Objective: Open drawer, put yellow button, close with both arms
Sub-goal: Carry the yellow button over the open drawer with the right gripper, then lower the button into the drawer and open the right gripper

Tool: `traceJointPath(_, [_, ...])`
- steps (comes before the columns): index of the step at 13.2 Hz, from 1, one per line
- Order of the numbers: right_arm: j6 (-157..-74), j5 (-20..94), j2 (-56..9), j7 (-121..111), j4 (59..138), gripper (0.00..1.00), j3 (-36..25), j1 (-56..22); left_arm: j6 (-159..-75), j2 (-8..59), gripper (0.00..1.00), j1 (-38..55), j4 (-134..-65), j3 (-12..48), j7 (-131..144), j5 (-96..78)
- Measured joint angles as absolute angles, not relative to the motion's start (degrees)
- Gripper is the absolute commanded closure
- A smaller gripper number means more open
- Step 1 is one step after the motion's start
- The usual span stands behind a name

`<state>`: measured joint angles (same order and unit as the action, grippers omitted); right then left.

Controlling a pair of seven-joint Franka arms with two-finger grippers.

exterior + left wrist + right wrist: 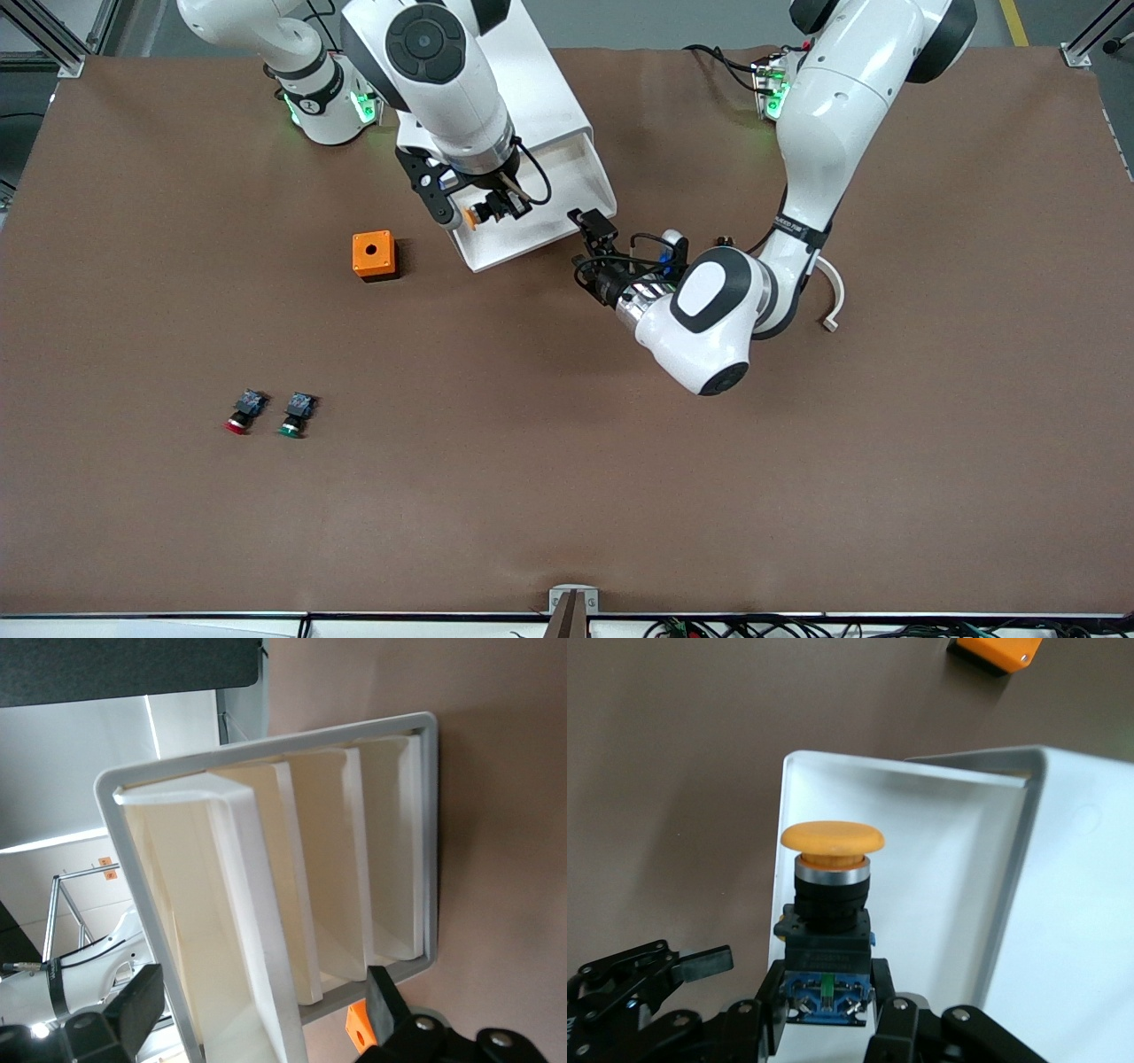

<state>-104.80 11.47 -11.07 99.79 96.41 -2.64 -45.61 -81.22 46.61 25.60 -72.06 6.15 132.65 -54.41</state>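
Note:
The white cabinet (540, 89) stands near the robots' bases, and its top drawer (567, 186) is pulled out toward the front camera. My right gripper (489, 211) is shut on the yellow button (478, 215) and holds it over the open drawer, near its front edge. In the right wrist view the button (831, 895) stands cap-up between the fingers (766, 1014), over the drawer's white inside (948, 868). My left gripper (592, 226) is open at the drawer's front corner toward the left arm's end. In the left wrist view the drawer front (257, 904) runs between its spread fingers (133, 1010).
An orange box (374, 255) with a round hole sits beside the drawer, toward the right arm's end. A red-capped button (239, 416) and a green-capped button (295, 418) lie side by side nearer to the front camera. The three lower drawers (354, 859) are shut.

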Motion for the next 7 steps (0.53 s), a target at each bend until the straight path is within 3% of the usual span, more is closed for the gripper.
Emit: traceJointPath(7, [-114.8,11.5,-11.0,102.9,104.7,0.91,-2.6,-48.4,-77.8,43.8,0.00,24.0,-71.0,6.0,115.8,-39.7])
